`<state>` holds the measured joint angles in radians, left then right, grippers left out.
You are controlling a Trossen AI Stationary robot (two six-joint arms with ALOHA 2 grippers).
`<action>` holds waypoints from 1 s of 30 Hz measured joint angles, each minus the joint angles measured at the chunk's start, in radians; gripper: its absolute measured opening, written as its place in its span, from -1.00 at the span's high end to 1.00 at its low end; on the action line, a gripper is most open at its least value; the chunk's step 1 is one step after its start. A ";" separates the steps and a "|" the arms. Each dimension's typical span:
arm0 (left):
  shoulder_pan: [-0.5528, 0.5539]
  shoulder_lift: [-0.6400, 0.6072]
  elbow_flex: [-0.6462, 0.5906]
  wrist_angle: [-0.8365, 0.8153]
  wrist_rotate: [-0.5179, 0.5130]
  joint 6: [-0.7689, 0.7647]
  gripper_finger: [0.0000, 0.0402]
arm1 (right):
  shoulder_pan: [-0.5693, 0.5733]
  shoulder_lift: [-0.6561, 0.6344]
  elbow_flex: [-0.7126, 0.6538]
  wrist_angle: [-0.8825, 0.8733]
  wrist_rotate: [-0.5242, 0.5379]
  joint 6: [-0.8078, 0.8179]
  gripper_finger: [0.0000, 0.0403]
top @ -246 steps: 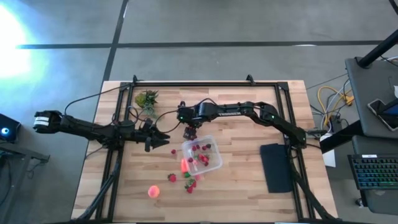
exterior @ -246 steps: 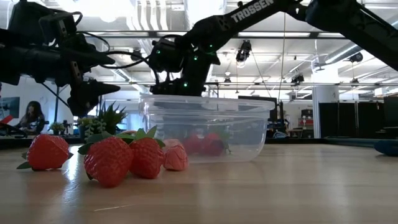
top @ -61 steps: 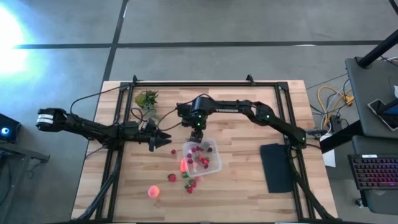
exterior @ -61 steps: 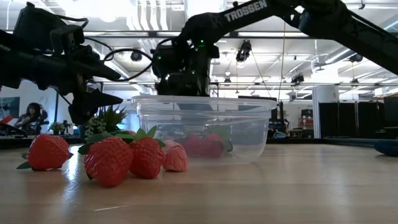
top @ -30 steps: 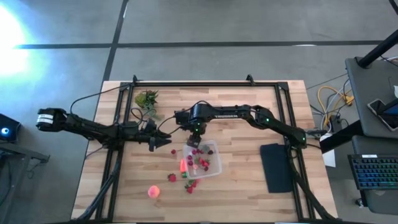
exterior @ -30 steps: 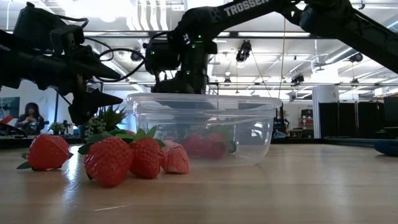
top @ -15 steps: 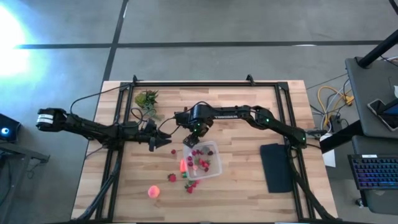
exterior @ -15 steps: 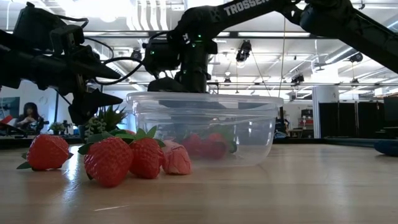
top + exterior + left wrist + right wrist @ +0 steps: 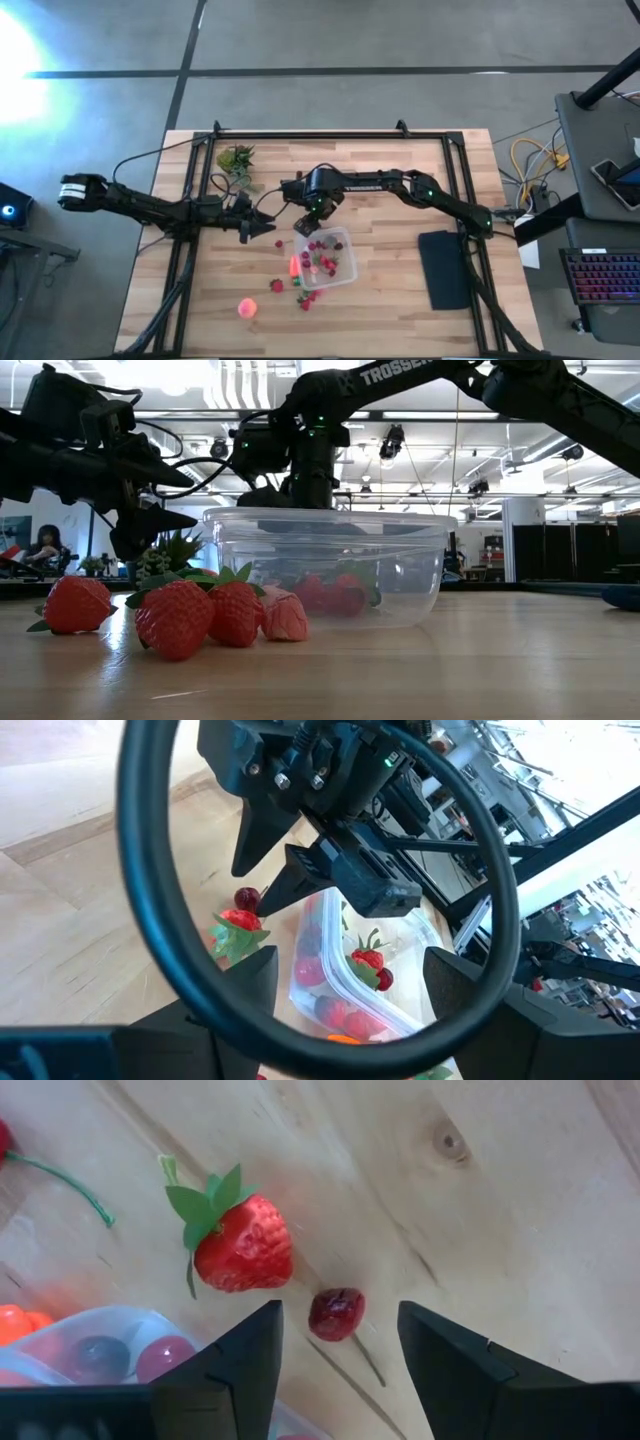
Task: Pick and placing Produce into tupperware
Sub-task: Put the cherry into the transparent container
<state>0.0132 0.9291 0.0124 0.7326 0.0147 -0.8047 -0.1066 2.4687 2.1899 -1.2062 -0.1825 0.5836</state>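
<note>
The container, clear plastic with rounded corners, sits near the middle of the wooden counter. Several strawberries lie inside it. More berries lie loose on the counter beside its near-left corner, one of them a little apart, and a round orange-pink fruit rests farther toward the front left. In the low view, three strawberries stand on the counter just beside the container wall.

The right hand hangs just beyond the container's far-left corner. Its fingers are parted and hold nothing. Between them, on the counter, lies a small dark red cherry-like fruit, with a strawberry just beside it; neither touches the fingers.

The left hand is to the left of the container, pointing toward it, apart from every fruit. Its fingers are partly open and empty.

A green leafy clump sits at the far left of the counter. A flat black pad lies to the right of the container, well apart from it.
</note>
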 joint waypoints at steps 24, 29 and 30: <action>0.000 0.000 -0.002 0.000 -0.001 0.010 -0.18 | -0.001 -0.002 -0.063 0.059 0.000 0.022 0.21; 0.000 0.000 -0.002 0.000 -0.001 0.010 -0.18 | -0.001 -0.002 -0.067 0.059 0.002 0.020 0.33; 0.000 0.000 -0.002 0.000 -0.001 0.010 -0.18 | -0.001 -0.002 -0.067 0.059 0.003 0.019 0.35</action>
<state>0.0132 0.9295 0.0109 0.7326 0.0135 -0.7948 -0.1078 2.4668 2.1225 -1.1473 -0.1797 0.6027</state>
